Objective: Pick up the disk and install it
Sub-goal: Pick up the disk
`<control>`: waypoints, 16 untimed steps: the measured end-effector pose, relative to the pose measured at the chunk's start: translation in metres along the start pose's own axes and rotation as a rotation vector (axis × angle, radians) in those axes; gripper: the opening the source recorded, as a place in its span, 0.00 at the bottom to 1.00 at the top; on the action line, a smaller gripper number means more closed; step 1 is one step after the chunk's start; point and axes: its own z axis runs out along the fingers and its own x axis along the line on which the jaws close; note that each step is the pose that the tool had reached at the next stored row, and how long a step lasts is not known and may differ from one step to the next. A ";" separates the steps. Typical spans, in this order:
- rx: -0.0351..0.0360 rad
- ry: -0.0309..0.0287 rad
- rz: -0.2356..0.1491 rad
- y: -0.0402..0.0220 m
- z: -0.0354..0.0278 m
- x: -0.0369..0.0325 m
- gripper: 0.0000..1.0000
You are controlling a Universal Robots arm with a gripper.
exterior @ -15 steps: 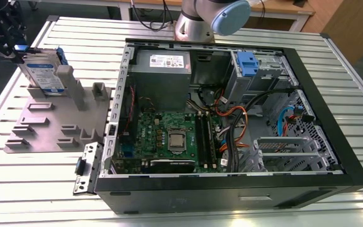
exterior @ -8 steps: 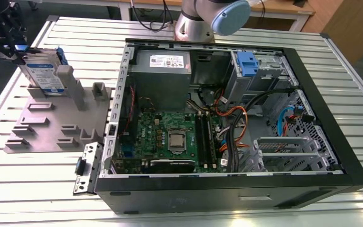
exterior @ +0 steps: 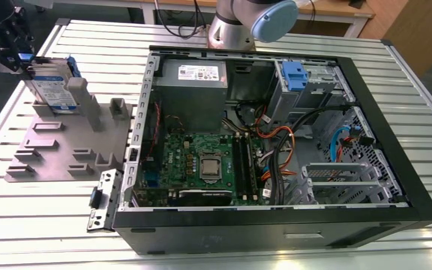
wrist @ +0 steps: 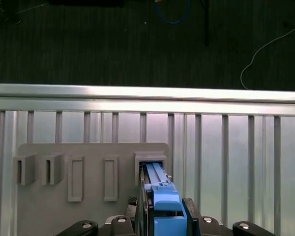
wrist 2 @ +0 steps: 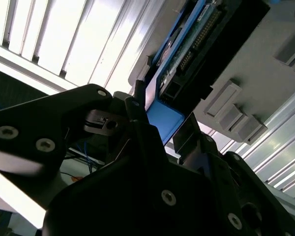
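Hand (exterior: 22, 59) is clenched on the disk: a black two-finger robot hand, with fingers (wrist: 141, 216) pressed against either side of the blue rail end in both wrist views, as far as I can judge.

Layout, big to small:
- Ribbed aluminium worktop (exterior: 88, 34) carries everything.
- Open black computer case (exterior: 276, 233) lies on its side mid-worktop, with the metal drive cage (exterior: 317, 84) at its far corner.
- Flat grey fixture plate (exterior: 51, 152) with raised slots sits just beside the case, on the exterior view's left.
- Flat silver hard disk with a white-and-blue label and blue plastic caddy rails (exterior: 54, 90) stands on edge in one raised grey slot (wrist: 150, 160), not yet lifted out.

Risks:
- The grip covers only the rail end. The plastic could flex, or the disk could pivot between the fingers if the lift is fast.
- An off-axis pull would likely bind the disk in the slot and drag the plate along.
- Loose orange and black cables (exterior: 276, 140) inside the case could snag a carried disk.

Relative to the hand, the disk's upper end is between the fingers and touching them. Its body hangs straight below into the slot.
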 end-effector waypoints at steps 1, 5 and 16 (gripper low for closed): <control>0.0001 0.0000 0.000 0.0000 0.0003 -0.0009 0.48; 0.0001 0.0002 0.000 -0.0001 0.0013 -0.0017 0.48; 0.0005 0.0087 0.000 -0.0001 0.0039 -0.0010 0.48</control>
